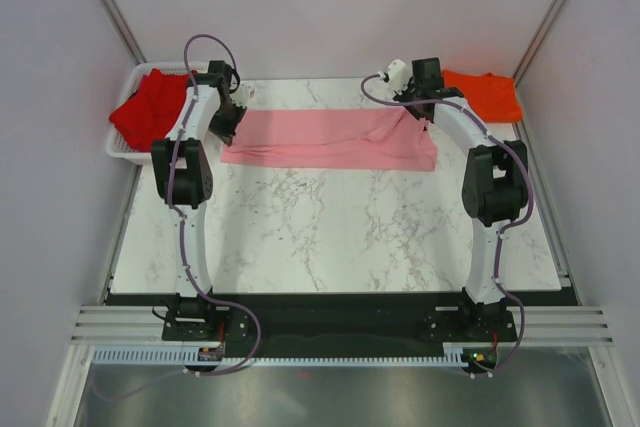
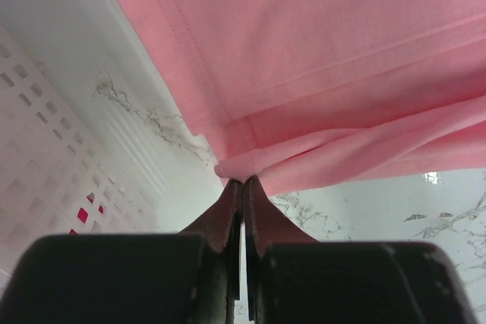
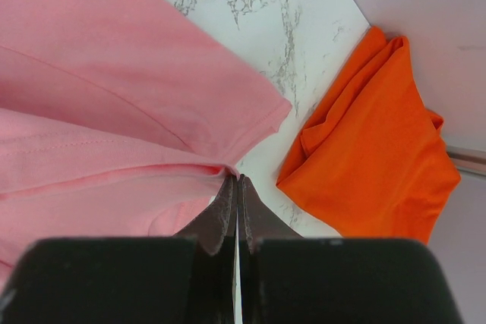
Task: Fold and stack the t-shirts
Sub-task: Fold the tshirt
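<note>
Pink t-shirt (image 1: 330, 140) spreads as a long flat band across the far part of the marble table (image 1: 330, 237), with soft folds at both ends. The left gripper (image 2: 243, 181) is clenched on its left corner and the right gripper (image 3: 237, 178) on its right edge. The near half of the table is open marble. 3 t-shirts show: 1 pink, 1 orange t-shirt (image 1: 485, 94) at the far right, and 1 red t-shirt (image 1: 150, 112) in the white basket (image 1: 116, 151) at the far left.

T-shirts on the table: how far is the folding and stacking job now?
Done: the orange shirt looks folded at the far right corner. In hand: the pink shirt lies as a long band, both jaws shut on its ends. Left: the red shirt lies in the basket; nothing is stacked.
</note>
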Available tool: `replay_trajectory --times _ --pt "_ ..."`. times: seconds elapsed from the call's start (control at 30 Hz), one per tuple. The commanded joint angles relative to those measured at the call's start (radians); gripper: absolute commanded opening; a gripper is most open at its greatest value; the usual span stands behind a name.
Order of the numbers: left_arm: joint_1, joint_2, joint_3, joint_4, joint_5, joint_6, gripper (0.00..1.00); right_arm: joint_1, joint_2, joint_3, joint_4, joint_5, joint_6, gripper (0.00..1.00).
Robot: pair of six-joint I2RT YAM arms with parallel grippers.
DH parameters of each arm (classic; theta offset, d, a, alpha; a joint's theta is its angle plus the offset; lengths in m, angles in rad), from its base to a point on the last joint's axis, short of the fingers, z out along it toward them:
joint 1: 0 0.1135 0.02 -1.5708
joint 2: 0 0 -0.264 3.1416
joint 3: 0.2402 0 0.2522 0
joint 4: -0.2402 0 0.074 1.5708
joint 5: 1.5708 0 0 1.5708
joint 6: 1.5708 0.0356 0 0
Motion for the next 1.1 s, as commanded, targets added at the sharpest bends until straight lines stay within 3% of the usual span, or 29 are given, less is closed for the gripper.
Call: replay_trajectory --times 0.0,0.53,0.6,0.63,0.67,0.73,0.83,0.97,1.07 --pt "0.001 -0.018 0.023 0.027 -0.031 -0.014 0.02 -0.005 0.009 0.032 0.033 0.018 0.013 0.0" --pt "-0.01 0.016 0.05 0.046 -0.075 -0.021 0.02 -0.016 0.027 0.025 0.045 0.024 0.035 0.0" --pt "-0.014 0.014 0.052 0.05 -0.089 -0.027 0.12 -0.015 0.033 0.033 0.045 0.034 0.049 0.08" --pt "-0.016 0.005 0.047 0.05 -0.098 -0.034 0.32 -0.016 0.032 0.033 0.045 0.047 0.053 0.26" --pt "-0.019 -0.004 0.046 0.052 -0.1 -0.035 0.41 -0.015 0.02 0.029 0.047 0.053 0.058 0.33" --pt "-0.019 -0.03 0.034 0.053 -0.094 -0.043 0.47 -0.015 -0.003 0.015 0.057 0.06 0.063 0.44" --pt "-0.029 -0.1 0.011 0.052 -0.062 -0.035 0.55 -0.015 -0.051 -0.013 0.059 0.042 0.067 0.47" --pt "-0.051 -0.16 -0.074 0.053 0.0 0.005 0.53 -0.015 -0.121 -0.076 0.03 -0.063 0.061 0.48" --pt "-0.054 -0.164 -0.153 0.058 0.061 0.037 0.36 -0.01 -0.138 -0.132 -0.031 -0.181 0.018 0.47"
